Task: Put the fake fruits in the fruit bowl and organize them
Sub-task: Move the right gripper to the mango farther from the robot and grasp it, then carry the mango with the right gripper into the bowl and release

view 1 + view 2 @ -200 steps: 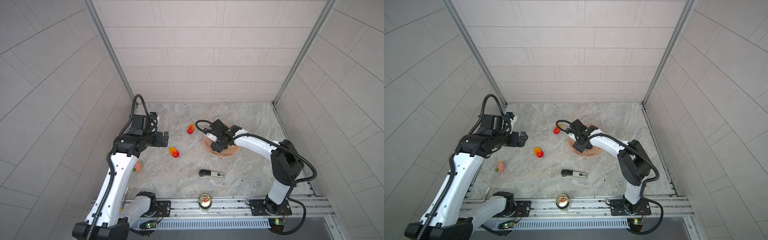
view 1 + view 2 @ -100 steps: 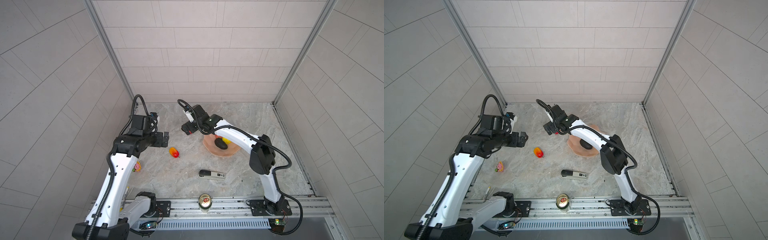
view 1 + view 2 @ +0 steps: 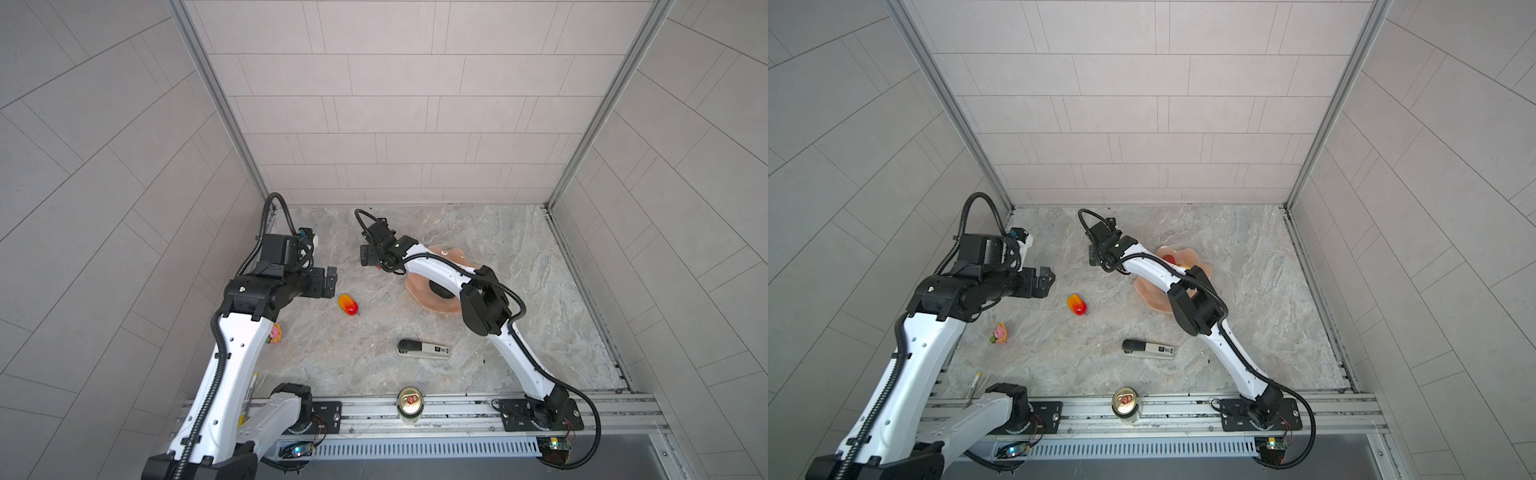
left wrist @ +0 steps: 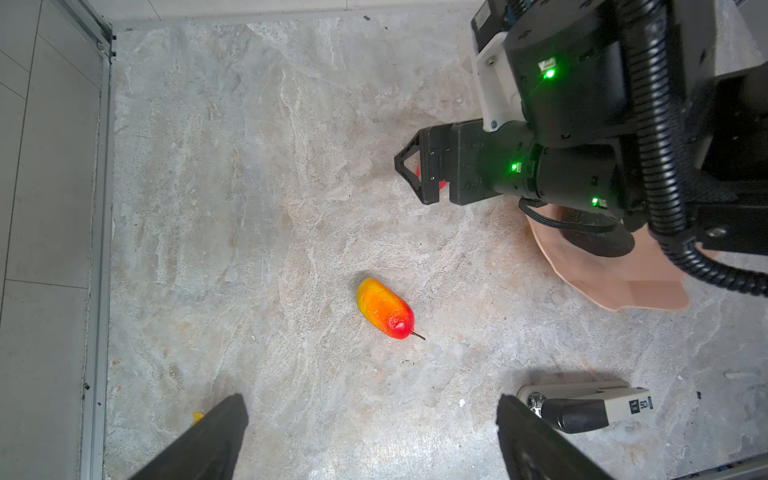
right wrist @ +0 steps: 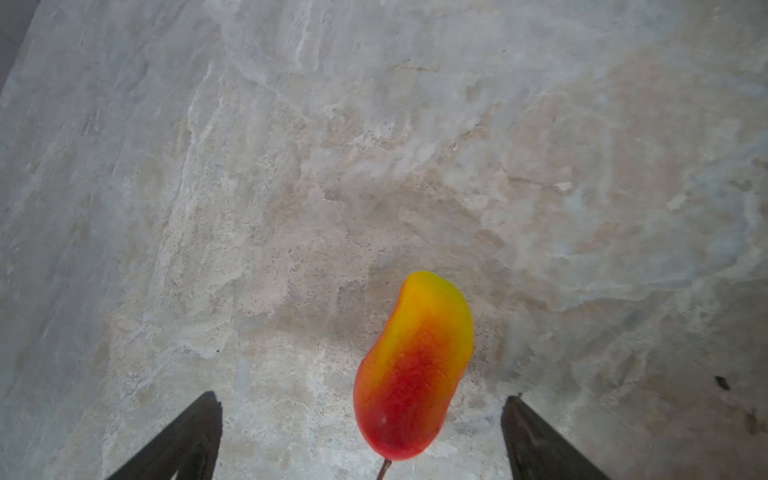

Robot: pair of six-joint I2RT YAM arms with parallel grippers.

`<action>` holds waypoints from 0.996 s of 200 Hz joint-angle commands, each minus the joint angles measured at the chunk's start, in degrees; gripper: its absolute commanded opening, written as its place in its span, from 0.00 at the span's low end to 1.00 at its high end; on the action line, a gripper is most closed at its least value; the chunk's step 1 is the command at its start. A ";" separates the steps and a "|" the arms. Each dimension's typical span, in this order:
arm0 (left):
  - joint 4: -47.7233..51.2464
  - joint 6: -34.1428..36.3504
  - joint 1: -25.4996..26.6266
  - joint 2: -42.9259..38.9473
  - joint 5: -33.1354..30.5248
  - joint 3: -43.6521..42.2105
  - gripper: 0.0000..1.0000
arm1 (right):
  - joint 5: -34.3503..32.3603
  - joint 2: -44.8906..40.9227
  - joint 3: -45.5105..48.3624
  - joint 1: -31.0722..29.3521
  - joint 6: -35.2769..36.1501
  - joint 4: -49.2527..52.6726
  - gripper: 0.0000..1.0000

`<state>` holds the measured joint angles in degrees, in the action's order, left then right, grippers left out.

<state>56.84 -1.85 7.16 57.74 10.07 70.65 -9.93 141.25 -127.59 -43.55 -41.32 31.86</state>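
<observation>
Our right end effector (image 5: 361, 401) is released, jaws spread wide around one mango (image 5: 415, 365) on the bench (image 5: 291, 166), touching neither side. That mango lies at ten o'clock of the fruit bowl (image 3: 440, 308), which holds the avocado (image 3: 436, 288). The second mango (image 3: 348, 304) lies at nine o'clock, and our left end effector (image 4: 372, 405) is likewise released and empty

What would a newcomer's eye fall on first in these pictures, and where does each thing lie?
A bright red-orange-yellow mango lies alone on the marble table between the two arms. A second mango lies under the open right gripper, near the peach-pink fruit bowl, which holds a dark avocado.
</observation>
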 commanded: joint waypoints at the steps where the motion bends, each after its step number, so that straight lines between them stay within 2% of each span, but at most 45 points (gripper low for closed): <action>1: -0.65 0.39 -0.03 -0.96 0.09 -0.52 1.00 | -5.26 1.75 -1.20 -0.31 -6.26 1.36 0.92; 30: -0.68 0.35 0.02 -1.03 0.10 -0.85 1.00 | -4.54 4.44 -3.56 0.03 -8.44 2.41 0.83; 82: -0.50 0.35 -0.04 -1.40 -0.04 -0.78 1.00 | -4.24 8.68 -8.10 0.11 -9.80 3.93 0.77; 94: -0.50 0.35 -0.04 -1.46 -0.03 -0.89 1.00 | -4.38 8.97 -8.20 0.13 -9.79 3.77 0.72; 104: -0.37 0.35 0.02 -1.44 -0.05 -0.87 1.00 | -4.77 9.00 -8.18 0.13 -9.17 3.58 0.63; 116: -0.31 0.35 0.04 -1.50 -0.15 -0.82 1.00 | -5.39 8.83 -8.31 0.13 -8.16 3.97 0.52; 136: -0.41 0.35 -0.01 -1.58 -0.24 -0.93 1.00 | -5.65 7.81 -8.46 0.13 -5.06 4.82 0.48; 151: -0.47 0.37 -0.10 -1.43 -0.21 -0.94 1.00 | -5.84 6.49 -8.42 -0.03 -2.45 5.29 0.38; 199: -0.41 0.38 -0.01 -1.22 -0.19 -0.70 1.00 | -7.53 -0.35 -7.86 -1.42 8.77 8.04 0.30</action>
<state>56.36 -1.85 7.16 57.08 10.07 70.15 -14.79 148.73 -135.09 -43.79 -39.18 37.26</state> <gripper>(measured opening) 0.996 0.342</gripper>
